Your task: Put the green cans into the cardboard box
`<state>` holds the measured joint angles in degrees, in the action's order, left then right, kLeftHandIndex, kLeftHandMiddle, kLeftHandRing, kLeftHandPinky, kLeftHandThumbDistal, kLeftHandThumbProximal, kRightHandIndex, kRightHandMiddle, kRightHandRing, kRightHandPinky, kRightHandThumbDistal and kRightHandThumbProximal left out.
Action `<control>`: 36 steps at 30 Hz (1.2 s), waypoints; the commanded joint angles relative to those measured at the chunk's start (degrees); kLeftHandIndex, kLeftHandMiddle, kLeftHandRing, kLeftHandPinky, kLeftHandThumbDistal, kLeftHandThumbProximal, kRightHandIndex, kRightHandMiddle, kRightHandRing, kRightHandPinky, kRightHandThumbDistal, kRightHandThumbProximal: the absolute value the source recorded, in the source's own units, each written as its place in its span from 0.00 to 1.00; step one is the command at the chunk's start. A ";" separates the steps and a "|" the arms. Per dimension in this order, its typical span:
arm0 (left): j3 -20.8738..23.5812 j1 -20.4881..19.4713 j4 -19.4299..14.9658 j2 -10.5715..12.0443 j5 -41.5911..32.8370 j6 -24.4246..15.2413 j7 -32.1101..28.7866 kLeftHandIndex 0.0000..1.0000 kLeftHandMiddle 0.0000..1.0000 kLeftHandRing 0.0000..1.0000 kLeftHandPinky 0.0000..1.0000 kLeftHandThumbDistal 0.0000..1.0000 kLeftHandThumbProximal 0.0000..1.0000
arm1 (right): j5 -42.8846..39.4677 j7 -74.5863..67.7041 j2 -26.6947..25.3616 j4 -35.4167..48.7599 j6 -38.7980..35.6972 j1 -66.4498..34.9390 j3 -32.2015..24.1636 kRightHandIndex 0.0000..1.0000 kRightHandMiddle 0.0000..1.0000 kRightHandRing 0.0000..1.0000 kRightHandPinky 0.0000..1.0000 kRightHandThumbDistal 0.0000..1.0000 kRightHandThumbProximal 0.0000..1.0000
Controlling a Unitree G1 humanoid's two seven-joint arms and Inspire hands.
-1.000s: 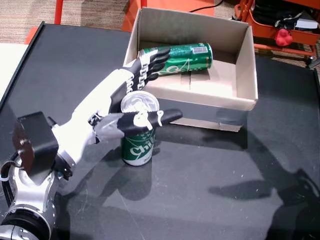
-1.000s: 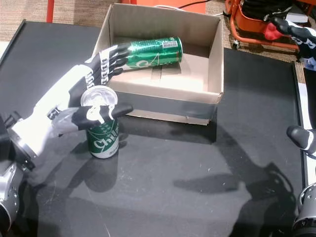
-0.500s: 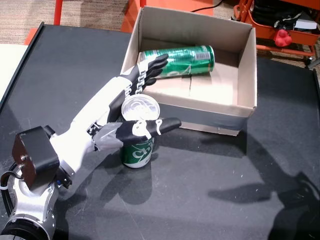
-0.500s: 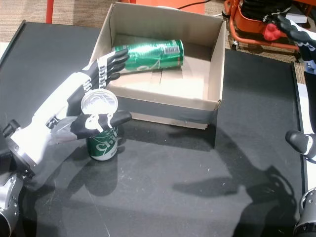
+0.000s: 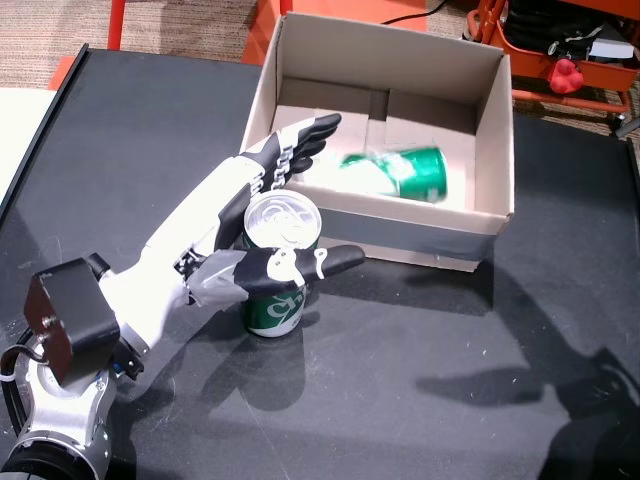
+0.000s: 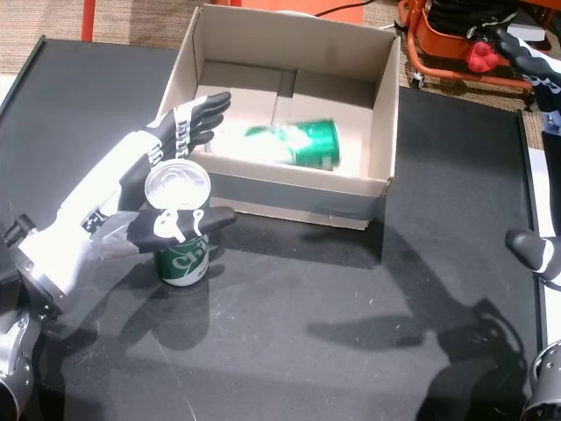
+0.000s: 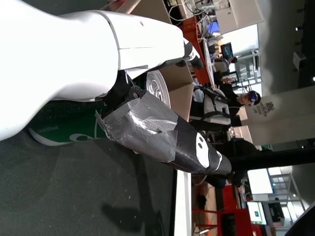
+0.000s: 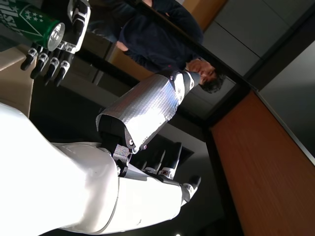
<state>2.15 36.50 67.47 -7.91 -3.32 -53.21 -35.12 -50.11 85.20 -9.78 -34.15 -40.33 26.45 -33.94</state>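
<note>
One green can stands upright on the black table, just in front of the cardboard box. My left hand is open around it, with the thumb across its front and the straight fingers reaching over the box's near wall. In the left wrist view the same can sits under the palm. A second green can lies on its side inside the box, blurred, near the front wall; it shows in both head views. My right hand is open, off at the table's right edge.
An orange cart holding a red object stands behind the box at the back right. A white surface borders the table's left edge. A person appears in the right wrist view, and other people sit far off in the left wrist view.
The can lying in the box has rolled from the back left, at my fingertips, toward the box's front right. My left hand has stayed around the upright can.
</note>
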 commanded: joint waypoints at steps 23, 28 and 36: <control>-1.40 -0.94 1.52 -0.86 2.16 3.36 1.67 1.00 1.00 1.00 0.98 1.00 0.40 | 1.72 -0.84 -1.29 -7.18 -1.79 2.10 0.36 0.87 0.78 0.77 0.94 1.00 1.00; -1.46 0.11 1.68 -0.70 1.85 3.42 1.82 1.00 1.00 1.00 0.94 1.00 0.34 | 1.57 0.50 -2.22 -11.04 -1.05 3.74 0.07 0.90 0.78 0.77 0.93 1.00 1.00; -2.71 1.53 1.57 -1.47 5.26 1.28 6.80 1.00 1.00 1.00 0.91 1.00 0.20 | 2.16 2.84 -3.21 -15.51 -1.23 6.40 -0.82 0.94 0.78 0.76 0.93 1.00 1.00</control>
<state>-0.16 38.71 68.11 -8.88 0.73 -52.59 -28.70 -48.14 87.59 -12.21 -48.76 -41.23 32.34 -34.37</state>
